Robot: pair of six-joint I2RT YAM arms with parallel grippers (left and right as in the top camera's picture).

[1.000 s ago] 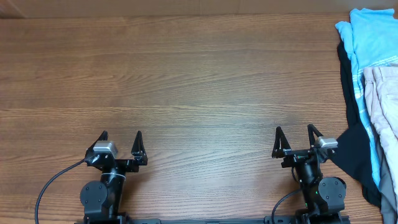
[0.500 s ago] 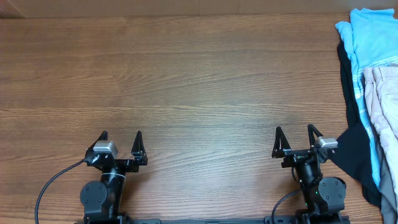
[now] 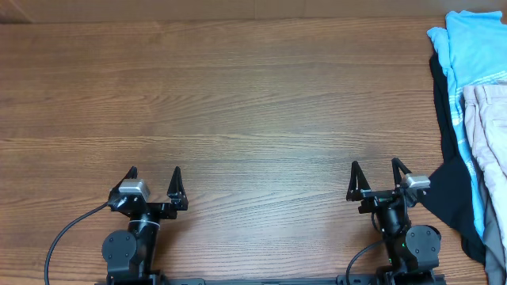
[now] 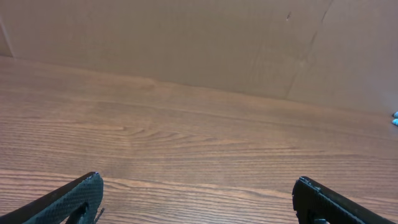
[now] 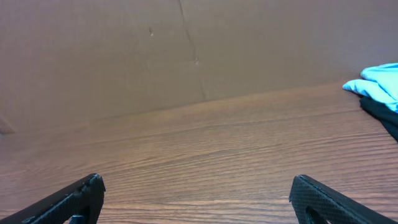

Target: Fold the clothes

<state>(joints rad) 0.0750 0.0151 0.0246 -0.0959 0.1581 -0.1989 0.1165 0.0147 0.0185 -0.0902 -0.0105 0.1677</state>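
Wooden table (image 3: 238,95) before you: left gripper (image 3: 154,170) and right gripper (image 3: 375,164) sit parked, jaws apart, empty. Beige shorts (image 3: 493,134) wait at the right edge, likely your right arm's reach.

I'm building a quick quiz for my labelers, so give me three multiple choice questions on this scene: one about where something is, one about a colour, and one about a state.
1. Where do the beige shorts lie?
A) mid-table
B) at the table edge on the right arm's side
C) beside the left arm

2. What colour is the far garment of the pile?
A) red
B) green
C) light blue

3. How are the left end effector and right end effector?
A) both open, holding nothing
B) left shut on the shorts
C) right shut on the shorts

Answers:
1 B: the overhead view shows the shorts at its right edge.
2 C: the far garment is plainly light blue.
3 A: both show spread fingers over bare wood.
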